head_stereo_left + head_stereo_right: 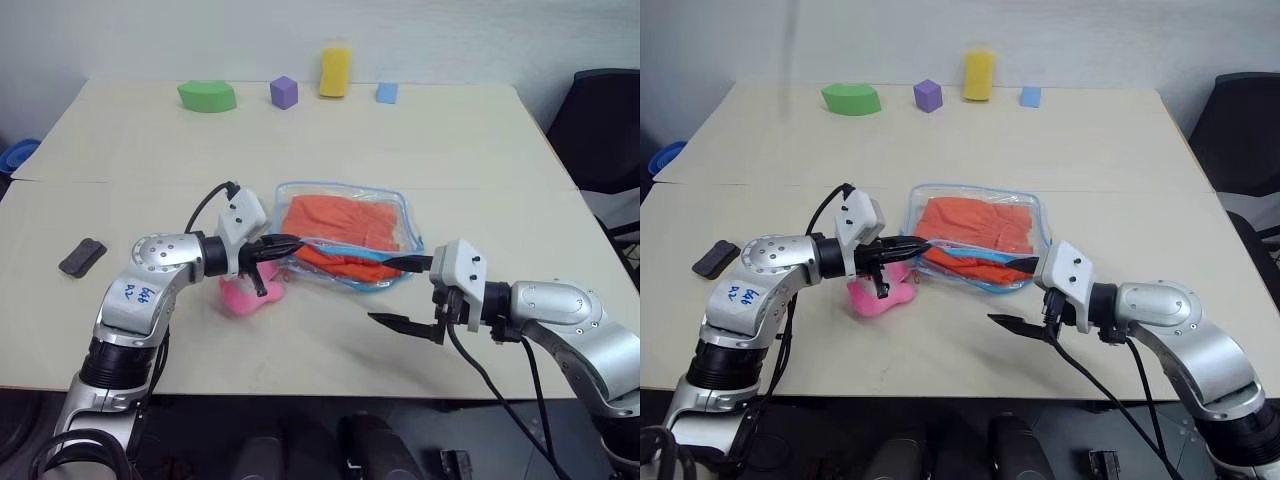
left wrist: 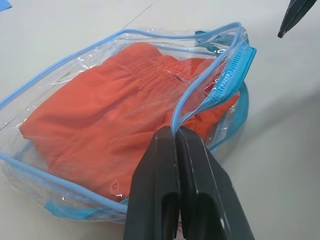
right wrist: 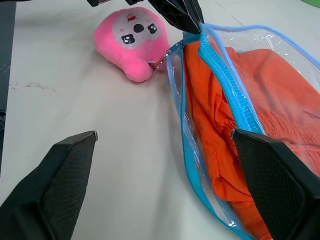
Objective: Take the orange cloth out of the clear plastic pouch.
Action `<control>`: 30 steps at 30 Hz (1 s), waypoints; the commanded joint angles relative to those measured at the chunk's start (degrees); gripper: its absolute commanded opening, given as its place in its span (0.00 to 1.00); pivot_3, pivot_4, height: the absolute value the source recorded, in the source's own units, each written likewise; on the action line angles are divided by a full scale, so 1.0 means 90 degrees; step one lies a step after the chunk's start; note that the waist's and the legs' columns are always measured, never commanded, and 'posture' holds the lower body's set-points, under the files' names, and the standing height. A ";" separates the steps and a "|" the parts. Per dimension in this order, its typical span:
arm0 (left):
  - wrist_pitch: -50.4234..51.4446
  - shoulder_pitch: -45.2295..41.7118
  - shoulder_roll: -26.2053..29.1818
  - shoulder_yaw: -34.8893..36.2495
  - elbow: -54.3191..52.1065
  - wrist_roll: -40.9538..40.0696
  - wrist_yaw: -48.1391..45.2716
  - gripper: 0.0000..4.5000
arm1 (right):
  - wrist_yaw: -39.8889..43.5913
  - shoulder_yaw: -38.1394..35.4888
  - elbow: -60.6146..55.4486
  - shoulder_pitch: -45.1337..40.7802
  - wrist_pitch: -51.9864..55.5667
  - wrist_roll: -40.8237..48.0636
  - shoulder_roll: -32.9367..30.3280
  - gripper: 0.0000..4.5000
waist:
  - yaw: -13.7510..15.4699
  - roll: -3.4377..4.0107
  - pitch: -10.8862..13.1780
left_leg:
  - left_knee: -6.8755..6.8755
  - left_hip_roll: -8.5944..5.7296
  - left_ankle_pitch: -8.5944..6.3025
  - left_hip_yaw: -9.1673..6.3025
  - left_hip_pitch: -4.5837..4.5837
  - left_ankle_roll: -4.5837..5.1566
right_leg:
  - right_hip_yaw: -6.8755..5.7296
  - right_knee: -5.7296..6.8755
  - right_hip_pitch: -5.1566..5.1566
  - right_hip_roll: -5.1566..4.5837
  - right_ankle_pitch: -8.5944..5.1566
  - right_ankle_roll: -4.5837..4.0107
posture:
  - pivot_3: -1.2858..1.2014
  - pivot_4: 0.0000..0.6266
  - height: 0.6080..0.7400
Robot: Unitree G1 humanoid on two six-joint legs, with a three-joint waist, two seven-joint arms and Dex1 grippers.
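Orange cloth (image 2: 100,115) inside clear plastic pouch (image 2: 60,55)

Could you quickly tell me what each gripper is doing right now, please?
Left gripper: shut on the upper edge of the clear plastic pouch.
Right gripper: open, holding nothing, at the pouch's open side.

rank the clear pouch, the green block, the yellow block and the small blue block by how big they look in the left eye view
1. clear plastic pouch, by far the largest
2. green block
3. yellow block, close to the green one
4. small blue block

The blocks stand farther from the camera, so their true sizes are less sure.
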 commanded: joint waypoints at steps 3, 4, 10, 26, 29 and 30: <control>-0.0018 -0.0045 0.0047 0.0101 -0.0291 -0.0137 0.0045 0.00 | -0.0011 -0.0075 -0.0098 -0.0062 -0.0016 0.0005 0.0038 1.00 | -0.0003 0.0000 0.0000 | 0.0000 0.0000 0.0000 0.0000 0.0000 0.0000 | 0.0000 0.0000 0.0000 0.0000 0.0000 0.0000 | 0.52 0.24 1.00; -0.0017 -0.0045 0.0049 0.0100 -0.0292 -0.0139 0.0047 0.00 | -0.0011 -0.0075 -0.0098 -0.0062 -0.0016 0.0005 0.0038 1.00 | -0.0003 0.0000 0.0000 | 0.0000 0.0000 0.0000 0.0000 0.0000 0.0000 | 0.0000 0.0000 0.0000 0.0000 0.0000 0.0000 | 0.52 0.24 1.00; -0.0013 -0.0045 0.0056 0.0095 -0.0294 -0.0151 0.0057 0.00 | -0.0011 -0.0075 -0.0098 -0.0062 -0.0016 0.0005 0.0038 1.00 | -0.0003 0.0000 0.0000 | 0.0000 0.0000 0.0000 0.0000 0.0000 0.0000 | 0.0000 0.0000 0.0000 0.0000 0.0000 0.0000 | 0.52 0.24 1.00; -0.0015 -0.0045 0.0064 0.0089 -0.0294 -0.0163 0.0067 0.00 | -0.0011 -0.0076 -0.0098 -0.0062 -0.0016 0.0004 0.0038 1.00 | -0.0002 0.0000 0.0000 | 0.0000 0.0000 0.0000 0.0000 0.0000 0.0001 | 0.0000 -0.0001 0.0000 0.0000 0.0000 0.0000 | 0.52 0.24 1.00; -0.0015 -0.0045 0.0064 0.0089 -0.0294 -0.0163 0.0067 0.00 | -0.0011 -0.0076 -0.0098 -0.0062 -0.0016 0.0004 0.0038 1.00 | -0.0002 0.0000 0.0000 | 0.0000 0.0000 0.0000 0.0000 0.0000 0.0001 | 0.0000 -0.0001 0.0000 0.0000 0.0000 0.0000 | 0.52 0.24 1.00; -0.0015 -0.0045 0.0064 0.0089 -0.0294 -0.0163 0.0067 0.00 | -0.0011 -0.0076 -0.0098 -0.0062 -0.0016 0.0004 0.0038 1.00 | -0.0002 0.0000 0.0000 | 0.0000 0.0000 0.0000 0.0000 0.0000 0.0001 | 0.0000 -0.0001 0.0000 0.0000 0.0000 0.0000 | 0.52 0.24 1.00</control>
